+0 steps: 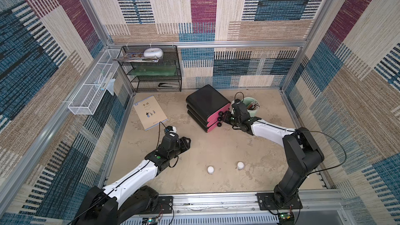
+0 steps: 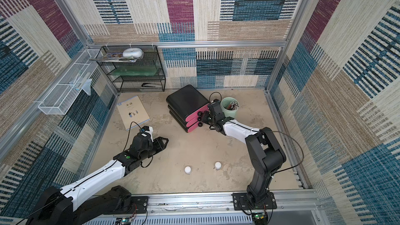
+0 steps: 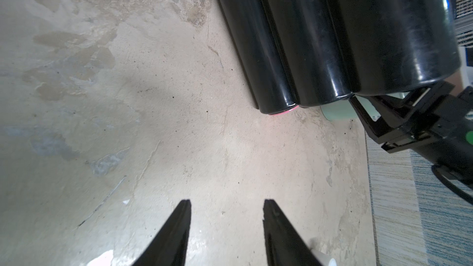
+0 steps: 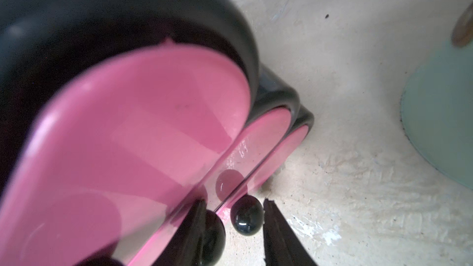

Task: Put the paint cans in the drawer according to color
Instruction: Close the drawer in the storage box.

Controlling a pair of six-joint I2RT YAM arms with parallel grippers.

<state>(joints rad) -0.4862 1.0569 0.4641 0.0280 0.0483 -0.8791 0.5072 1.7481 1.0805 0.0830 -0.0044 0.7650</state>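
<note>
The drawer (image 1: 207,102) (image 2: 187,101) is a black three-tier unit with pink fronts, all pushed in. My right gripper (image 1: 225,117) (image 2: 204,117) (image 4: 233,207) stands at its knobs with the jaws apart. One round black knob (image 4: 247,217) lies between the fingers, and a second is half hidden behind one finger. Two white paint cans (image 1: 210,169) (image 1: 240,165) (image 2: 187,169) (image 2: 218,165) stand on the floor near the front. My left gripper (image 1: 187,142) (image 2: 164,142) (image 3: 227,204) hovers open and empty left of the drawer. One white can (image 3: 325,258) shows beside its finger.
A mint pencil cup (image 1: 252,107) (image 2: 229,107) stands just right of the drawer, behind my right wrist. A book (image 1: 149,112) lies at the back left. A black mesh rack (image 1: 151,68) and a white wire basket (image 1: 91,91) sit along the back left walls.
</note>
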